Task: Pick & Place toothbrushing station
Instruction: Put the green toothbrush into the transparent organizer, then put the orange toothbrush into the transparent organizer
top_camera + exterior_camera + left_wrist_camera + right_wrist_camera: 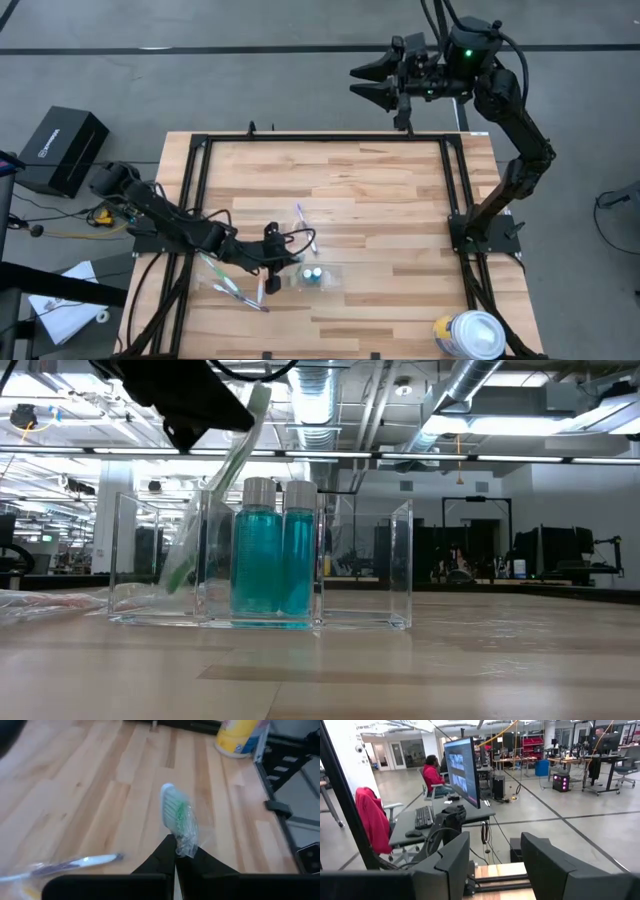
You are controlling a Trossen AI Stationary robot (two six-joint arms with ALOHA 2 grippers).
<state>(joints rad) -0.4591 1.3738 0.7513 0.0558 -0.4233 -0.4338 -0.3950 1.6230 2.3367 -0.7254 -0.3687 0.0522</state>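
**Brush poised over clear holder as left arm works the station**

Directly above the see-through holder (262, 565), the left gripper (271, 262) clamps a wrapped toothbrush (215, 495) just below its head, fingers pinched shut on it. The low view shows the brush slanting down from the pincer into the holder's end compartment, head uppermost; whether its foot touches the floor of that compartment cannot be told. The wrist view has the green-and-white bristle head (175, 815) standing straight out beyond the closed fingertips, still in its crinkled film. The grip near the head looks chosen so that the long body can be fed down between the thin walls while the pincer stays clear of the rim.

Just beside the brush, in the middle compartment, two teal tubes (272, 550) stand upright and touching, caps up. The compartment on the far side of them from the pincer appears to hold nothing.

Near the gripper, on the bare wood, more wrapped toothbrushes (232, 290) lie flat, and another (307, 229) lies a little beyond the holder.

Well apart from all this, the right gripper (377, 82) waits past the table's far edge, raised, its fingers spread and holding nothing. A white-lidded canister (468, 334) sits at the near corner on the right arm's side, playing no part.
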